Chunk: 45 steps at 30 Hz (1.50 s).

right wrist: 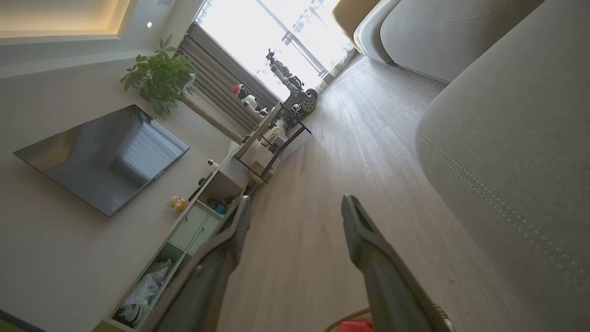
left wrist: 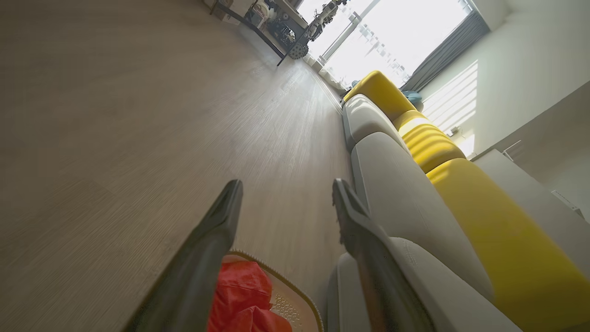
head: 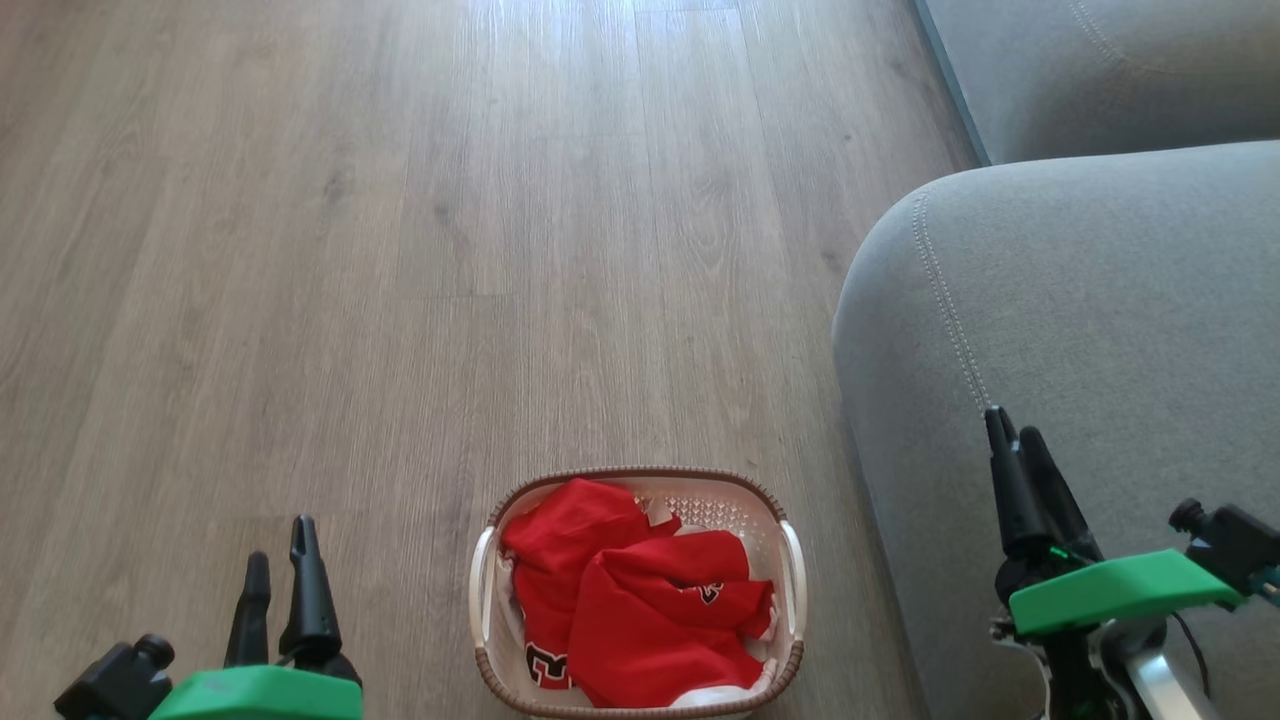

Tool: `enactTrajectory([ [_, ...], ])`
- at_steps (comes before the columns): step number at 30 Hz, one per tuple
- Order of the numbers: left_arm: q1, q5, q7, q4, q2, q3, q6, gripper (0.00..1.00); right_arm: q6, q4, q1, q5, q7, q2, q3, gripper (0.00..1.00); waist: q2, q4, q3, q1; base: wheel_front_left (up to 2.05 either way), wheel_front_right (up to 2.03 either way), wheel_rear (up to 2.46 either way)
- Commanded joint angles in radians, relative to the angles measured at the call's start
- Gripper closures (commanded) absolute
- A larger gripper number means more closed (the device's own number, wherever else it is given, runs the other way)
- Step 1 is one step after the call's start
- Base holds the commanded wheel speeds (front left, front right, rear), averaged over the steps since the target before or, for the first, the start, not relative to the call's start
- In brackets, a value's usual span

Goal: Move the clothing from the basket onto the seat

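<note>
Crumpled red jerseys, the clothing (head: 640, 600), lie in the white basket (head: 640, 474) with its brown rim, on the floor at the bottom middle of the head view. To its right spreads the big grey seat (head: 1100, 320) with pale stitching. Left of the basket, my left gripper (head: 280, 542) hangs above the floor, open and empty. My right gripper (head: 1012, 424) is over the seat's near edge, also open and empty. In the left wrist view the open gripper (left wrist: 286, 184) frames the clothing (left wrist: 239, 290), the basket (left wrist: 295, 288) and the seat (left wrist: 415, 272). In the right wrist view the open gripper (right wrist: 297, 199) points along the floor beside the seat (right wrist: 516, 138).
Pale wooden floor (head: 400, 250) stretches ahead and to the left. A second grey cushion (head: 1100, 70) lies farther along the sofa, with yellow back cushions (left wrist: 484, 221) behind. A wall television (right wrist: 101, 157), a low cabinet (right wrist: 184, 230) and a plant (right wrist: 159, 80) line the opposite wall.
</note>
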Motion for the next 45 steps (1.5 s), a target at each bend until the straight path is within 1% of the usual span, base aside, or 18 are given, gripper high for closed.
enactTrajectory([
  [1, -0.018, 0.036, -0.011, -0.032, 0.012, 0.01, 0.005, 0.0, 0.0, -0.027, -0.014, -0.042, -0.009, 0.004, -0.002, 0.0, 0.0, 0.0, 0.0, 0.0, 0.0, 0.0, 0.0],
  [14, -0.008, 0.223, -0.052, -0.019, 0.014, -0.015, 0.019, 0.0, 0.0, 0.034, -0.021, -0.29, -0.013, 0.036, -0.03, 0.0, 0.0, 0.003, -0.004, 0.0, 0.0, 0.0, 0.0],
  [32, 0.006, 0.432, -0.102, 0.018, 0.016, -0.042, 0.04, 0.0, 0.0, 0.093, -0.026, -0.549, -0.016, 0.075, -0.06, 0.0, 0.0, 0.009, -0.016, 0.0, 0.0, 0.0, 0.0],
  [45, 0.005, 0.586, -0.141, 0.049, 0.021, -0.054, 0.042, 0.0, 0.0, 0.116, -0.019, -0.74, -0.019, 0.106, -0.083, 0.0, 0.0, 0.011, -0.031, 0.0, 0.0, 0.0, 0.0],
])
